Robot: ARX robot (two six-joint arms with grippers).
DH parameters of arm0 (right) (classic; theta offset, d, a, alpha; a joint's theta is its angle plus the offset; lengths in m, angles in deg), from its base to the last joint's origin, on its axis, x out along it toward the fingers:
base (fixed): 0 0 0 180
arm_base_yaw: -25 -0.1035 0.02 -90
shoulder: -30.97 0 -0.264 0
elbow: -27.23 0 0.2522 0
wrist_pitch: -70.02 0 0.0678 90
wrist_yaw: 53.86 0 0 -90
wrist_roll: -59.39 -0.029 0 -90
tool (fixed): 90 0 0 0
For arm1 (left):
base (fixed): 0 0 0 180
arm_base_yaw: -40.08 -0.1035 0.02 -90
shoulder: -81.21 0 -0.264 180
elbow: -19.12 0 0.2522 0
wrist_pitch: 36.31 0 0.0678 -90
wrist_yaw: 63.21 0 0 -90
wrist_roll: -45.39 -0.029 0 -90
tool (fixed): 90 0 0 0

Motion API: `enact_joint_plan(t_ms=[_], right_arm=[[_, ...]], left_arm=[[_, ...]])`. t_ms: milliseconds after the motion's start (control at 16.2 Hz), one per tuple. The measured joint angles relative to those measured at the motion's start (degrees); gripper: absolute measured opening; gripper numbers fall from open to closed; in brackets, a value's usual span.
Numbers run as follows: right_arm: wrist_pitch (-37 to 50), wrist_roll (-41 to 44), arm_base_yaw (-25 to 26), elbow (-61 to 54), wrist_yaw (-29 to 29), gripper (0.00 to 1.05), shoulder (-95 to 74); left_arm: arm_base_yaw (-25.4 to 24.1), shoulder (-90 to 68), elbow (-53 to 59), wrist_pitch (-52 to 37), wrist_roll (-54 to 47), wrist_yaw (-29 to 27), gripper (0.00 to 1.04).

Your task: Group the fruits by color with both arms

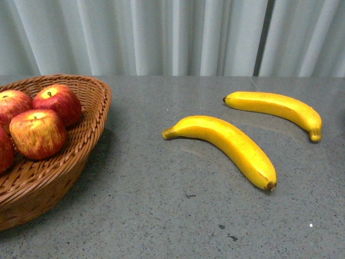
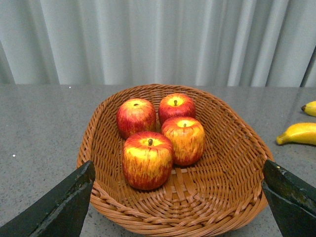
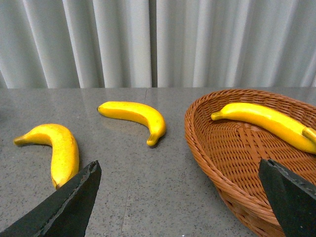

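Probably a lab: grey table, pale curtain backdrop

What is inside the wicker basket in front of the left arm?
Four red apples, stems up, clustered together; the rest of the basket floor is bare weave. Anything beneath the apples is covered.

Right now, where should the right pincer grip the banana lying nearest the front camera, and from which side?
I would grip the near banana at its thick middle, coming from above with the right pincer set across its width. It lies flat on the table; both ends taper.
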Motion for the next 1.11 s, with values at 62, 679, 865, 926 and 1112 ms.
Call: enact_joint_plan(t_ms=[62, 679, 865, 926, 1112], right_arm=[[-2.58, -1.55, 0.81, 0.68, -1.42, 0.98, -0.92], [30.03, -6.80, 0.00, 36.57, -21.53, 0.98, -73.05], [20.11, -4.22, -7.50, 48.50, -20.02, 0.98, -85.07], [16.13, -2.80, -9.97, 51.71, -19.50, 0.98, -88.56], [9.44, 0.04, -14.36, 54.60, -16.52, 0.98, -94.03]], left_arm=[[0.00, 0.00, 0.00, 0.00, 0.02, 0.00, 0.97], [0.00, 0.00, 0.00, 0.00, 0.02, 0.00, 0.98], [0.00, 0.00, 0.00, -0.02, 0.00, 0.00, 0.98], [0.00, 0.00, 0.00, -0.02, 0.02, 0.00, 0.98], [0.00, 0.00, 0.00, -0.02, 0.02, 0.00, 0.98]])
